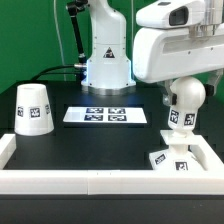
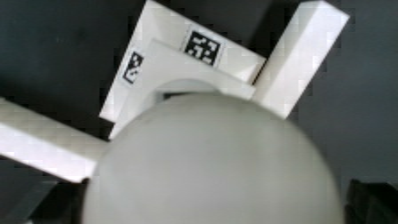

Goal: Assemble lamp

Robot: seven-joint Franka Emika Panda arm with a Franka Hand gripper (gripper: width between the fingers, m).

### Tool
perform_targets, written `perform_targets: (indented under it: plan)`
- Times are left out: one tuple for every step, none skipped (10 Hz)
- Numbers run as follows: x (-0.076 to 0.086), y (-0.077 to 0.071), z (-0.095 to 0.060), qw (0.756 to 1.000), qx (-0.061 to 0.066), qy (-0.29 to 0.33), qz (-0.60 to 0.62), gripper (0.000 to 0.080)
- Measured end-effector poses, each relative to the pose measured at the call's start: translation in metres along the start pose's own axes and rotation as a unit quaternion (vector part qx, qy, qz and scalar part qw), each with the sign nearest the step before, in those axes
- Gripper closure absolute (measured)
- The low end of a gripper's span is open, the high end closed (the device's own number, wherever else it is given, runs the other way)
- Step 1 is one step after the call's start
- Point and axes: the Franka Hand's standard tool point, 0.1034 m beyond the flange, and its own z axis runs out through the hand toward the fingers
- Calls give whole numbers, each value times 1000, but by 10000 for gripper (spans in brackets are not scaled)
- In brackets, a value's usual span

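My gripper (image 1: 185,88) is open around the round white bulb (image 1: 183,106) on the exterior view's right. The flat square base (image 1: 171,158) lies below it, in the corner formed by the white rails. In the wrist view the bulb (image 2: 214,150) fills most of the picture between the dark fingers (image 2: 377,200) of the gripper (image 2: 217,205). The tagged base (image 2: 187,55) shows beyond it. The tapered shade (image 1: 33,108) stands upright at the exterior view's left, far from the gripper.
The marker board (image 1: 107,116) lies flat at the middle of the black table. A low white rail (image 1: 90,182) runs along the front and sides; it also shows in the wrist view (image 2: 45,140). The arm's base (image 1: 106,60) stands at the back.
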Motion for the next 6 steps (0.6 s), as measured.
perform_targets:
  plan:
    - [-1,1,0,1000,0,0,-1,101]
    - [-1,2,0,1000,0,0,-2,101]
    - [-1,2,0,1000,0,0,-2,226]
    - [-1,1,0,1000,0,0,-3,226]
    - [-1,1,0,1000,1,0,5,222]
    - [-1,1,0,1000,1,0,12,222]
